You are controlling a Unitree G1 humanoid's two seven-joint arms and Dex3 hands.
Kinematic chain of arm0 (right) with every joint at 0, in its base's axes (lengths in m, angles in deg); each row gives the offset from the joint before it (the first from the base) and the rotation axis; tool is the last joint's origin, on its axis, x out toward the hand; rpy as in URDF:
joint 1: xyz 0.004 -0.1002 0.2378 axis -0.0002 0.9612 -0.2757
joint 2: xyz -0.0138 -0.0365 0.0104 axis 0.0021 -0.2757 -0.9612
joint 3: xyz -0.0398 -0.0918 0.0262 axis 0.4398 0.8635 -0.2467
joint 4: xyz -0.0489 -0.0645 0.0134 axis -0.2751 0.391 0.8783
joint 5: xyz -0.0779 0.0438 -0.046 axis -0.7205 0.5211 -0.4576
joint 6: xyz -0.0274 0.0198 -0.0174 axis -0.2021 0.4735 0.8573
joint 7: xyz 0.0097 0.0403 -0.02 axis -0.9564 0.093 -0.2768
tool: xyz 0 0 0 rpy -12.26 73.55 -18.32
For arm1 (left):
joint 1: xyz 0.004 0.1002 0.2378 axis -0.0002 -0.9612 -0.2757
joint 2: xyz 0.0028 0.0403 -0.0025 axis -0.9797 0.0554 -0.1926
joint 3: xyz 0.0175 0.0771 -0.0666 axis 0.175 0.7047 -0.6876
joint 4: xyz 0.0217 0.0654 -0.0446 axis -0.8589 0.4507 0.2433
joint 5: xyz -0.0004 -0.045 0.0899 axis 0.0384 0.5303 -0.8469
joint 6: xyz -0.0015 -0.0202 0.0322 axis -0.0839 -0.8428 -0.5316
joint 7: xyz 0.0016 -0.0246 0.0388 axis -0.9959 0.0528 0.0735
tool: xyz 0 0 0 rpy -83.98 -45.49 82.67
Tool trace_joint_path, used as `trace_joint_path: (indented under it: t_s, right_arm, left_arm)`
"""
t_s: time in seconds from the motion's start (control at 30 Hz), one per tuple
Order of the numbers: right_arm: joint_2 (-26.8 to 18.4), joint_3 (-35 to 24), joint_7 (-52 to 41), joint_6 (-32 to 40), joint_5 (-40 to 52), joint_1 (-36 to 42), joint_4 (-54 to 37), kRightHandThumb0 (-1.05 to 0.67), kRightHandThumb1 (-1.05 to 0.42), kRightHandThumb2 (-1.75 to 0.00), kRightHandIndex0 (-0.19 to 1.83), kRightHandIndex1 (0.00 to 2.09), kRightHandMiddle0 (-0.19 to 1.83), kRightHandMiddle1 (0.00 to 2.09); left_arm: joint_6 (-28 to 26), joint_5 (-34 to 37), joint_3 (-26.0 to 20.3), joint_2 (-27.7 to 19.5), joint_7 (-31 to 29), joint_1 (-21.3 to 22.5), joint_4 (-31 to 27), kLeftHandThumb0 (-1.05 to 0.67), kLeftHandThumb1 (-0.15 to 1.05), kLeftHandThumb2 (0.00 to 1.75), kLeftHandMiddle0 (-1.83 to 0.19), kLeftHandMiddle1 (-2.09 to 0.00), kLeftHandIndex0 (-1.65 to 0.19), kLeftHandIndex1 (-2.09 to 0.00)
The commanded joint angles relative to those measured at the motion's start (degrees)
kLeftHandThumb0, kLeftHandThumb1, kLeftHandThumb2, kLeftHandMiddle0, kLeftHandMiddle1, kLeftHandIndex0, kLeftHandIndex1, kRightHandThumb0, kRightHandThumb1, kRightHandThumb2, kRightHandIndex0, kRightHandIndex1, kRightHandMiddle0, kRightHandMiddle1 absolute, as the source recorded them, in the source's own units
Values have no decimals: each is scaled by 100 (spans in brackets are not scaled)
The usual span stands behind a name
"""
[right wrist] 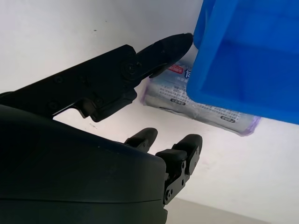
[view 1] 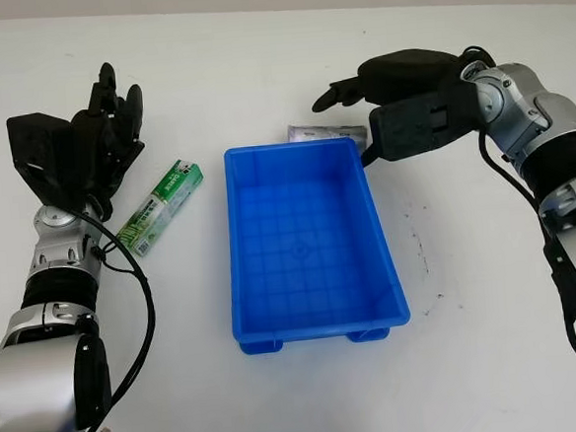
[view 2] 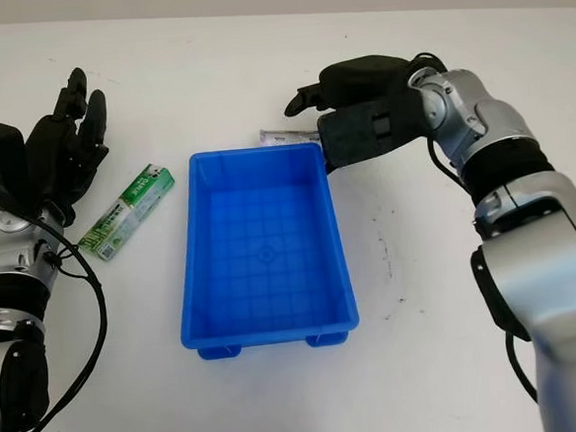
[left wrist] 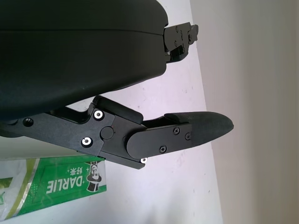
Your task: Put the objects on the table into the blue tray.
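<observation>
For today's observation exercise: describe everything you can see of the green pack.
The green pack is a long, slim packet in glossy green and white wrapping, with "DARLIE" printed on it beside a small figure in a top hat. It lies flat on the white table, set diagonally, to the left of the blue tray and apart from it. The left hand, open, is close beside its far end; it is not touching the pack.

Even, bright, diffuse illumination; the white surface [view 1: 257, 60] shows no glare. Soft shadows lie beneath the blue tray [view 1: 310, 318] and the right robot hand [view 1: 398, 90]. Wrist views are slightly soft at close range.
</observation>
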Motion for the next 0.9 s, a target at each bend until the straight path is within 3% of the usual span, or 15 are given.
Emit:
trace_joint_path:
  t_s: [0.0, 0.13, 0.23, 0.27, 0.37, 0.5, 0.87]
  right_arm:
    - [-92, 59, 196, -145, -82, 124, 59, -52, -86, -6, 30, 64, 25, 62]
    - [-122, 144, 678, -298, -288, 170, 99, -49, -92, -6, 13, 142, 14, 136]
    - [-159, 235, 1161, -436, -473, 198, 103, -49, -97, -6, 16, 192, 17, 187]
    - [-165, 258, 1294, -467, -524, 201, 119, -49, -98, -6, 24, 201, 21, 198]
    - [-172, 345, 1591, -521, -693, 177, 186, -52, -101, -6, 56, 209, 38, 208]
    - [-184, 436, 1773, -466, -849, 140, 228, -52, -104, -6, 74, 209, 41, 209]
    - [-242, 502, 1771, -256, -987, 82, 148, -49, -105, -8, 75, 209, 48, 209]
  left_arm:
    - [46, -10, 12, 7, -10, 7, 9, -74, 105, 56, 19, 0, 19, 0]
    - [42, -15, 24, 7, -46, 1, 33, -74, 105, 55, 19, 0, 19, 0]
    - [51, -35, 39, 3, -64, -4, 56, -75, 105, 55, 19, 0, 19, 0]
    - [48, -39, 42, 3, -63, -5, 60, -75, 105, 55, 19, 0, 19, 0]
    - [61, -64, 56, 5, -63, 2, 98, -75, 105, 55, 19, 0, 19, 0]
    - [99, -65, 66, 17, -77, -3, 132, -75, 105, 55, 19, 0, 19, 0]
    - [185, -36, 53, 60, -148, 11, 210, -77, 105, 53, 19, 0, 19, 0]
